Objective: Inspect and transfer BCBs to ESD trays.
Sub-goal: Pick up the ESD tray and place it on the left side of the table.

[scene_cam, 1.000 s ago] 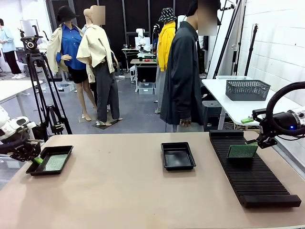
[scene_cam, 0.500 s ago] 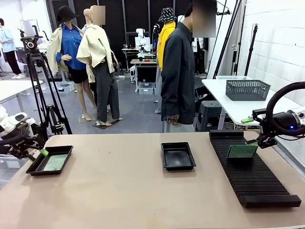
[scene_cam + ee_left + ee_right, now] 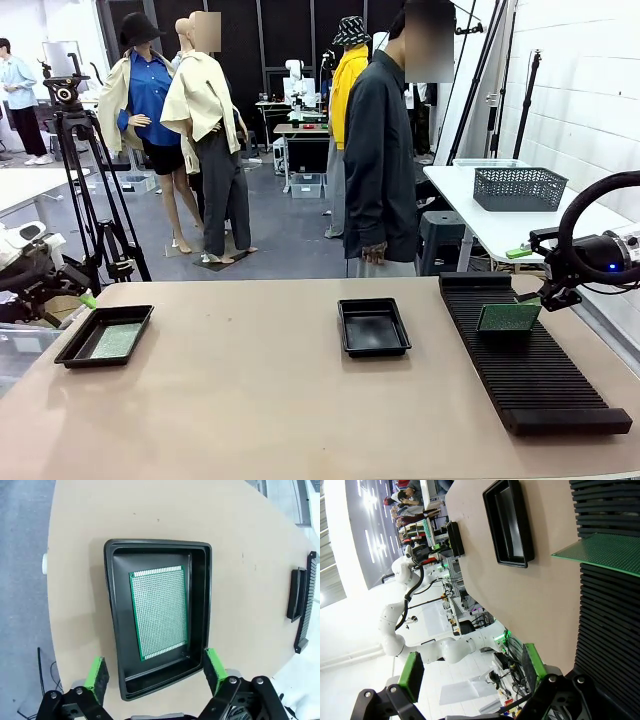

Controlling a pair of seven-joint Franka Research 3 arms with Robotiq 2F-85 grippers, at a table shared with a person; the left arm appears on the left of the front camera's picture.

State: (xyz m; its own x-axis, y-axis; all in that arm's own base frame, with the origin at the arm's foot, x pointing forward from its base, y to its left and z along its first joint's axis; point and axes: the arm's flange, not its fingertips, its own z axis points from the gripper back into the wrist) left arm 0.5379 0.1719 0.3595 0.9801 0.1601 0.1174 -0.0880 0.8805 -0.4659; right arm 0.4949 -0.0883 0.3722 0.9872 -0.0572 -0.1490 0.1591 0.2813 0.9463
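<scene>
Board (image 3: pixel 509 317) slotted in rack (image 3: pixel 530 370): thin, probably light and stiff (likely brittle). Best gripped by its free edge. Left pincer (image 3: pixel 156 672) and right pincer (image 3: pixel 471 670) gape, empty.

The left claw (image 3: pixel 155 669) has opened and drawn back off the tray (image 3: pixel 157 542), apparently leaving the BCB (image 3: pixel 160 612) lying inside.

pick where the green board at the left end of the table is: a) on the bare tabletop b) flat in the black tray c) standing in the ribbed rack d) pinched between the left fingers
b: in the left wrist view the green board lies flat on the floor of the black tray, and the left fingers stand open, apart from it.
</scene>
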